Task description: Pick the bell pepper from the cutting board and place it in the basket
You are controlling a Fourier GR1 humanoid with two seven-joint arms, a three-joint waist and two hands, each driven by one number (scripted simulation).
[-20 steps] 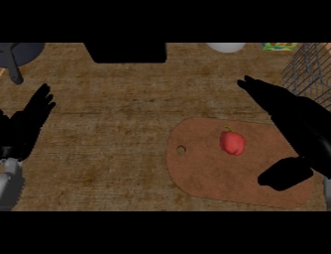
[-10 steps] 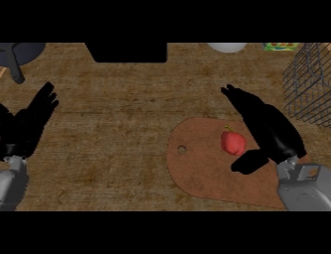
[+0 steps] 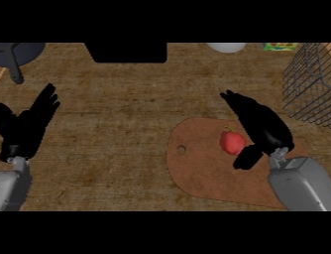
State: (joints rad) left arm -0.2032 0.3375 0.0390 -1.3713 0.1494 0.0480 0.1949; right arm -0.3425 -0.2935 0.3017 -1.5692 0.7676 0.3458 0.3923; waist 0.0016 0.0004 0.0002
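A red bell pepper point(image 3: 231, 142) lies on the brown cutting board point(image 3: 205, 173) at the counter's right side. My right hand point(image 3: 260, 126) hovers just right of the pepper, fingers straight and pointing up-left, thumb hanging down beside the pepper. Nothing is held in it. The wire basket point(image 3: 318, 89) stands at the far right edge, beyond the board. My left hand point(image 3: 26, 124) rests open at the left, fingers up, away from everything.
A dark pan point(image 3: 7, 54) sits at the top left corner. A black block point(image 3: 128, 52) lies along the back edge, with a white bowl point(image 3: 227, 47) and a green item point(image 3: 280, 47) to its right.
My right hand has swung left from the board's right edge to sit right next to the pepper. The pepper and left hand stay where they were.
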